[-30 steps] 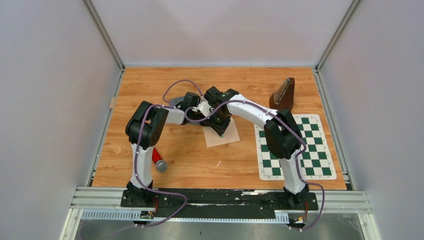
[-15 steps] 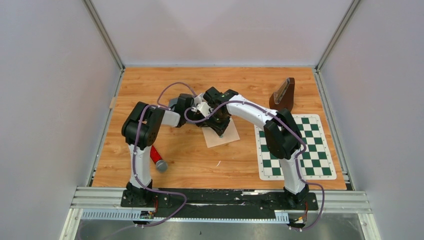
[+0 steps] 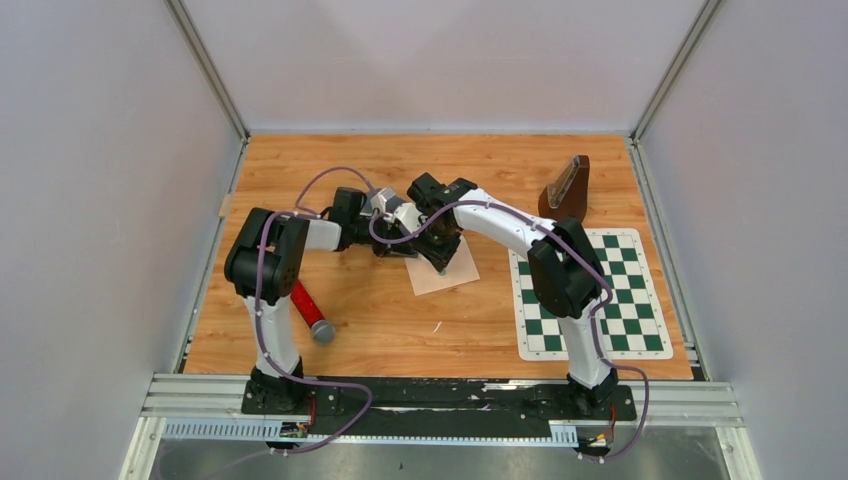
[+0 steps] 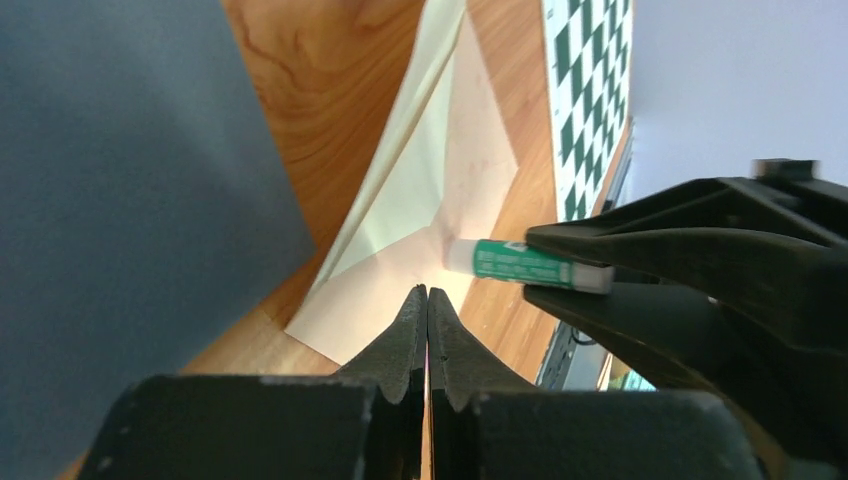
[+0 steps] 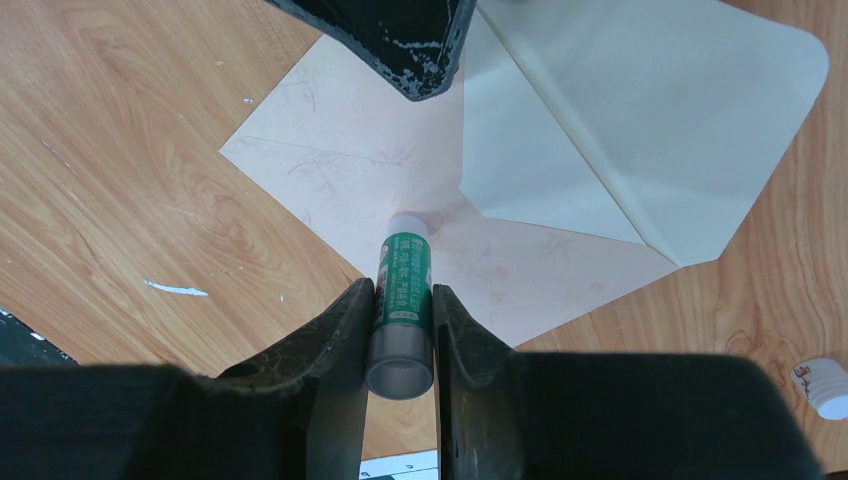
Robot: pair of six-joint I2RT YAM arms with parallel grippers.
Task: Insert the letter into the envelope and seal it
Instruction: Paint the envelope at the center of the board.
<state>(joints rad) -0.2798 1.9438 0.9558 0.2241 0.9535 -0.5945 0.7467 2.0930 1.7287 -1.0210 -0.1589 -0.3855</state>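
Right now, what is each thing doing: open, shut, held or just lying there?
envelope, lying flat, flap open.
glue stick, uncapped, held, tip at the envelope.
white cap, off, lying on the table.
right tool, shut on the glue stick.
left tool, shut, holding nothing.

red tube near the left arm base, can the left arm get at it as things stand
Probably yes. The red tube lies in the open with nothing against it, but the left pincer is shut over by the envelope, so it would have to fold back and open first.
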